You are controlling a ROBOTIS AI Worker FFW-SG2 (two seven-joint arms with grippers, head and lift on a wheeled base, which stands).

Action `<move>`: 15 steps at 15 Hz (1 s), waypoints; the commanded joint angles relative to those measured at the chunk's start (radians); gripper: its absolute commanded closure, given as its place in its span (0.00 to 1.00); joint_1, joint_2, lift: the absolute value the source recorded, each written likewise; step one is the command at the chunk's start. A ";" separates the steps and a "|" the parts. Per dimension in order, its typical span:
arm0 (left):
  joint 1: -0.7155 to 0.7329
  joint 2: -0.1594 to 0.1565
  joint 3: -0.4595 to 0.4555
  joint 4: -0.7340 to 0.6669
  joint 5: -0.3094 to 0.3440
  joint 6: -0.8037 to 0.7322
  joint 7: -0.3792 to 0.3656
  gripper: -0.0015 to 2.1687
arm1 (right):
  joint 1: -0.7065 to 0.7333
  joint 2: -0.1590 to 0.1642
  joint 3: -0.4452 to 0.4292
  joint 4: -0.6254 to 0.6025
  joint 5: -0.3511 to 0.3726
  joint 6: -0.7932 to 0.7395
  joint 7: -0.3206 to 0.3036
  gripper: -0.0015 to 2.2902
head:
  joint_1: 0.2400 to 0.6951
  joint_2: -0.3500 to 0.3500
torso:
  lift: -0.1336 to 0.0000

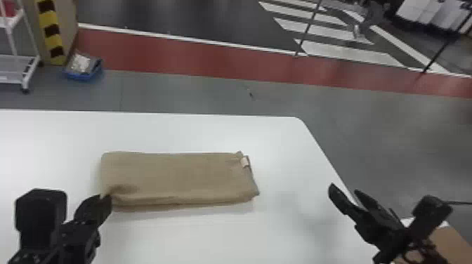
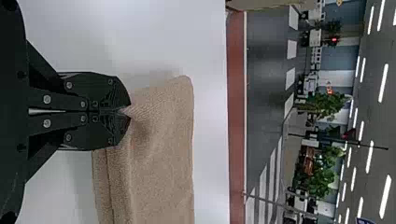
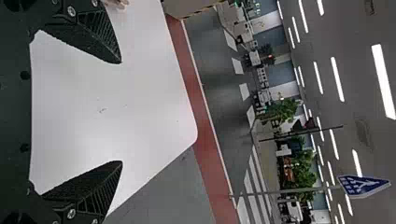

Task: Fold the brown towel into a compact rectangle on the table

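Brown cloth, a single towel (image 1: pixel 179 177), lies folded in a long rectangle on the one white table (image 1: pixel 281 137), its long sides running roughly along the table's far edge. A pale tag (image 1: pixel 244 162) sits on its short right end, near the far corner; how many layers it has cannot be told.

Of the two grippers, the left gripper (image 1: pixel 106 199) is at the towel's near left corner. In the left wrist view its jaws are pressed together on a pinch of that corner. The right gripper (image 1: pixel 345 189) is at the table's right edge, well apart from the towel, its jaws spread wide with nothing between them.

On the floor past the far edge stands one blue bin (image 1: pixel 82 75), holding pale, crumpled-looking contents (image 1: pixel 80 63) that cannot be identified or counted. Just beside it is one panel with yellow-and-black stripes (image 1: pixel 52 31), and left of that one white cart (image 1: pixel 14 58) with a red item (image 1: pixel 7 8) on its upper shelf.
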 commanded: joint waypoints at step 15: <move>-0.001 -0.003 -0.034 -0.012 -0.127 -0.207 0.041 0.06 | -0.023 0.004 0.081 -0.059 0.047 0.106 -0.026 0.06 | 1.00 0.00 | 0.07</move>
